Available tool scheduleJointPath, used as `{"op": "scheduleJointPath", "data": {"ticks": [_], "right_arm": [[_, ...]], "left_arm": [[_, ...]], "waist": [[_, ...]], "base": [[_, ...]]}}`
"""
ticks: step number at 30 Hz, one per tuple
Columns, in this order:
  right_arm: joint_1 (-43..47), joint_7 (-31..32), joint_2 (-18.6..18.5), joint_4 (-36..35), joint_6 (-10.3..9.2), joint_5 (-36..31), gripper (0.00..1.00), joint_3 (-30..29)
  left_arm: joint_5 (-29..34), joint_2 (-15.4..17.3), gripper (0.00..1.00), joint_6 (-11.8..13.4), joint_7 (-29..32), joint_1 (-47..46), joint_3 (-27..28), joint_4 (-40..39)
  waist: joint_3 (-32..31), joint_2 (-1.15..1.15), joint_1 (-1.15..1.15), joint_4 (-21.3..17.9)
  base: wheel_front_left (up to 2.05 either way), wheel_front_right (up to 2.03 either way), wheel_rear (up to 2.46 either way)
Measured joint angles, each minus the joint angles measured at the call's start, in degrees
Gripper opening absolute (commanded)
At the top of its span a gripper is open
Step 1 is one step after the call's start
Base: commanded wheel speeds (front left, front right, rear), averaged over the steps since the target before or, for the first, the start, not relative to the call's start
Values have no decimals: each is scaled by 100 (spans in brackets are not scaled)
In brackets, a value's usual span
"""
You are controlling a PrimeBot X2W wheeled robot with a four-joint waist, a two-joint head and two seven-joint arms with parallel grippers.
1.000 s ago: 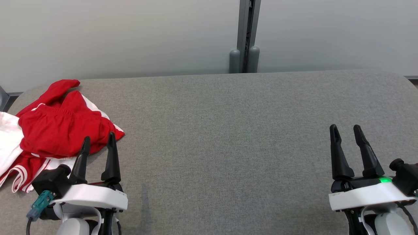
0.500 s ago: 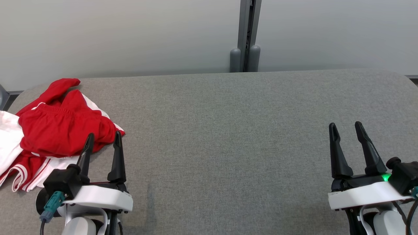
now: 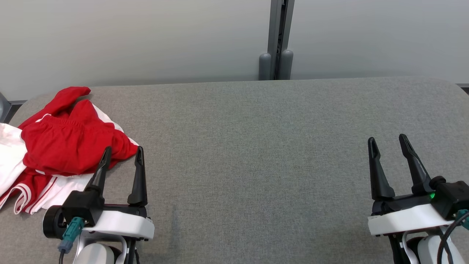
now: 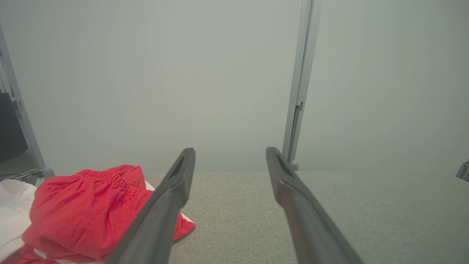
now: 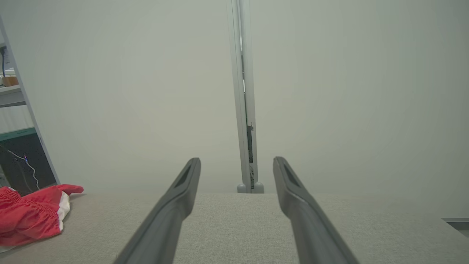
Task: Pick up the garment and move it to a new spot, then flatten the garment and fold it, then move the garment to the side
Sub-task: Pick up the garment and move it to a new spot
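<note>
A crumpled red garment with white stripes lies heaped at the far left of the grey table, on top of white cloth. My left gripper is open beside the heap's right corner, with its left fingertip over the red cloth's edge and nothing between the fingers. The left wrist view shows the red garment to the left of the open left gripper. My right gripper stands open over bare table at the lower right. The right wrist view has the garment at its far left, with the right gripper open.
A pale grey wall with a vertical metal post runs behind the table's back edge. A shelf frame and dark panel stand beyond the table's left end. Bare grey cloth surface spreads between the two grippers.
My left gripper has shifted to the right and slightly forward, from over the red heap to its right corner. The right gripper has barely moved. The garment lies as before.
</note>
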Motion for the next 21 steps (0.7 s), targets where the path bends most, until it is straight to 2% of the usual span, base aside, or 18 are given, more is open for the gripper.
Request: {"op": "scheduleJointPath", "data": {"ticks": [9,21], "right_arm": [[-6,-44,2,-1,8,-334,100,-21],[-5,-55,5,9,8,-344,100,3]], "left_arm": [[307,4,100,31,-138,-1,-97,-10],[316,5,100,31,-140,-1,-98,-5]], "waist": [[-11,0,0,7],[-21,0,0,19]], "base": [[0,0,0],[0,0,0]]}}
